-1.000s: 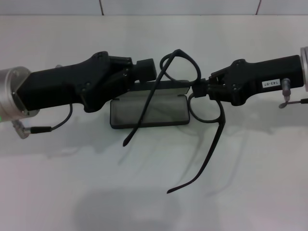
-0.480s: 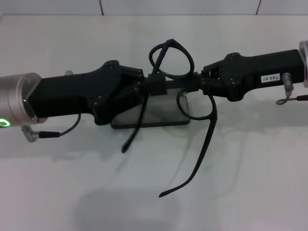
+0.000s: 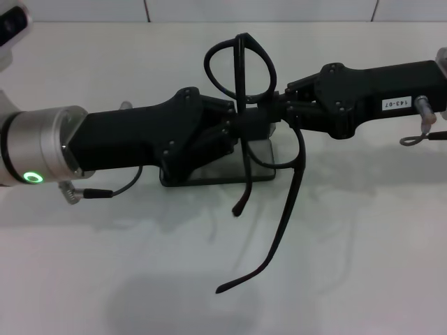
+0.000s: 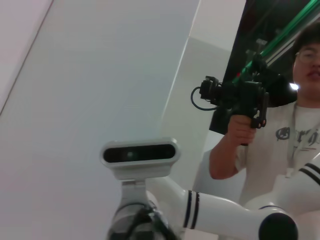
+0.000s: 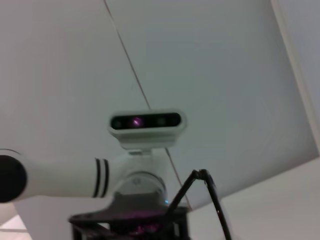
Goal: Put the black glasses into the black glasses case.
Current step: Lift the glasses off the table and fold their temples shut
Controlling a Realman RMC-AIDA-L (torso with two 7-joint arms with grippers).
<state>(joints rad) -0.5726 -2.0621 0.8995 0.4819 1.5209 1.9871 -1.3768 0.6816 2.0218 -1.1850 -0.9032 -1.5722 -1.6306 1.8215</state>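
A: Where are the black glasses [image 3: 241, 70] seen?

B: They are held up above the white desk [image 3: 349, 244], over the middle of the scene. The frame is turned on edge, with one lens ring raised toward the far side, and the two temple arms hang down toward the near side, the longer-looking one ending low over the desk.

A: And the case?

B: The black glasses case [image 3: 262, 164] lies open on the desk directly beneath the glasses. It is mostly hidden by the left arm, and only its right end with grey lining is seen.

A: What is shown of the right pincer [image 3: 281, 110]?

B: It is reached in from the right, and its tips are pressed on the frame at the nose bridge, so the glasses are pinched by it.

A: And the left pincer [image 3: 241, 129]?

B: It is reached in from the left and met with the glasses at the frame, right beside the right pincer. It is pressed together.

A: Is anything added by the wrist views?

B: A thin part of the frame [image 5: 205, 192] is seen in the right wrist view; the left wrist view points away from the desk.
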